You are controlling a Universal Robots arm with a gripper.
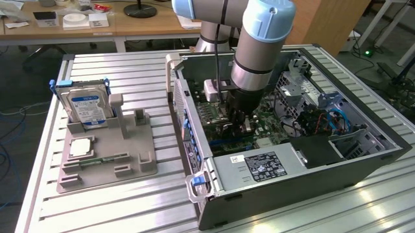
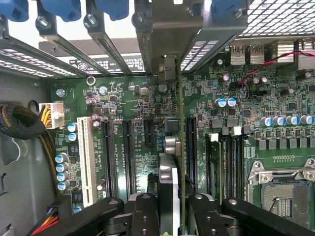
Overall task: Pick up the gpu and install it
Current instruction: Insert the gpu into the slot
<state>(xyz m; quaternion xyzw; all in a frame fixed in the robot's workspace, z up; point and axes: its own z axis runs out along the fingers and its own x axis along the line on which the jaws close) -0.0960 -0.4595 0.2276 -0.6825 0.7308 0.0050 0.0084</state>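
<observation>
The gpu (image 2: 167,169) shows edge-on in the wrist view, standing upright over the motherboard's black expansion slots (image 2: 129,152). Its green board edge runs toward the metal end bracket (image 2: 169,69) at the case's rear slot openings. My gripper (image 2: 170,214) is shut on it, one black finger (image 2: 144,214) on each side. In the exterior view the gripper (image 1: 236,124) reaches straight down into the open computer case (image 1: 363,165), low over the motherboard (image 1: 269,121). Whether the card's edge sits in a slot is hidden.
A silver power supply (image 1: 259,167) fills the case's near corner. On the exterior view's left, a grey holder (image 1: 107,155) carries a hard drive (image 1: 87,107) and a memory stick (image 1: 100,159). Cables (image 2: 24,123), a white slot (image 2: 86,157) and the CPU socket (image 2: 283,191) flank the card.
</observation>
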